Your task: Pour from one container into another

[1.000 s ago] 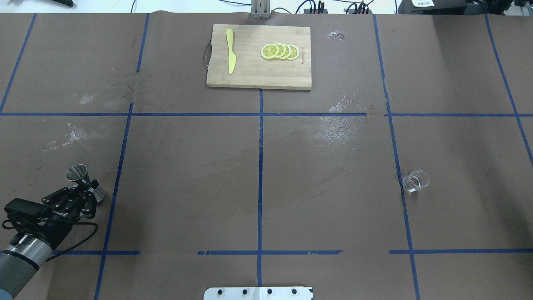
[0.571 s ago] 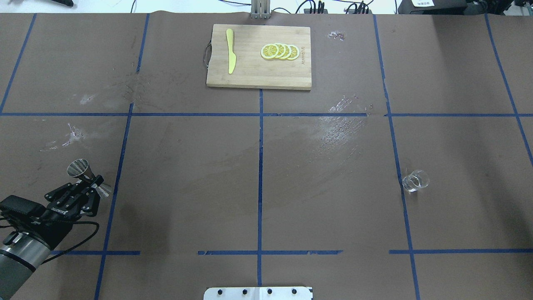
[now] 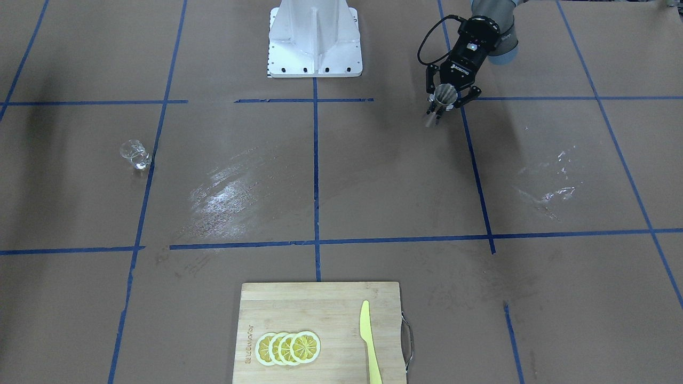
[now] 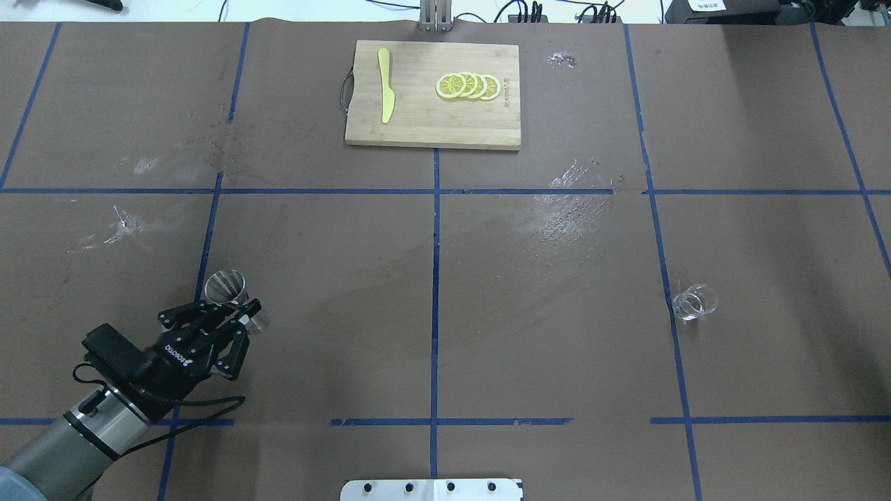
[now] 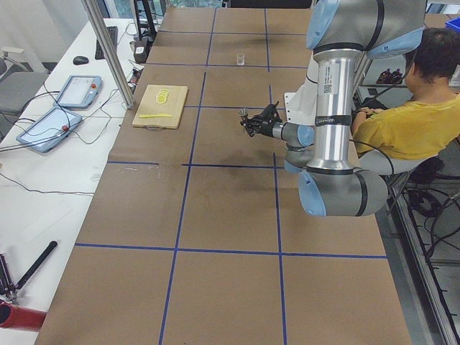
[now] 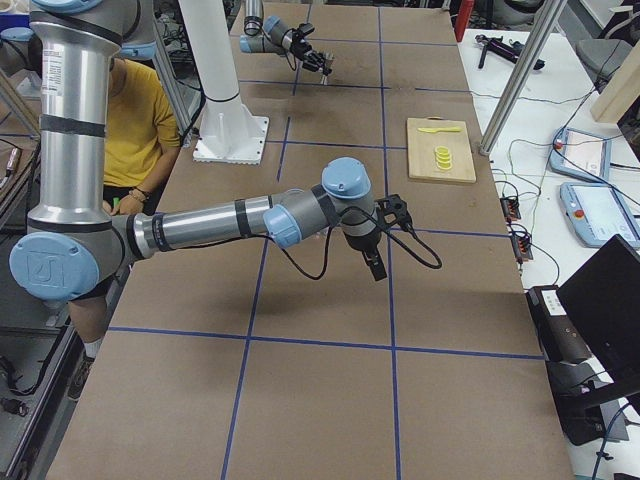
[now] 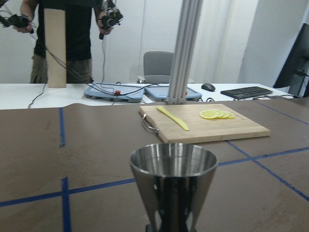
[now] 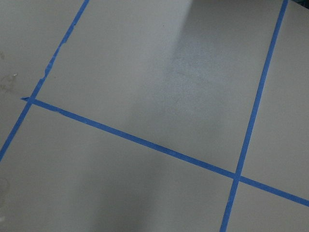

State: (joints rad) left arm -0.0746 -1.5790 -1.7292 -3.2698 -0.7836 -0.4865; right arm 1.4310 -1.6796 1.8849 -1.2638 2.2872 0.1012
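On the front-facing camera I saw the left pincer [image 3: 442,105] pinching the metal jigger [image 3: 444,95] at its narrow waist, near the robot's base [image 3: 315,48]. The clear measuring cup [image 3: 134,154] stood on the bench [image 3: 373,176] well apart, towards the opposite end. Overhead, the cup sat just beside a blue tape line [image 4: 661,243]. The left wrist camera looked at the jigger's open upper cone, with a cutting board [image 7: 217,129], lemon slices [image 7: 216,114] and a yellow knife [image 7: 173,118] beyond. In the right side view the right pincer [image 6: 377,268] hung over the bench, and it was spread wide.
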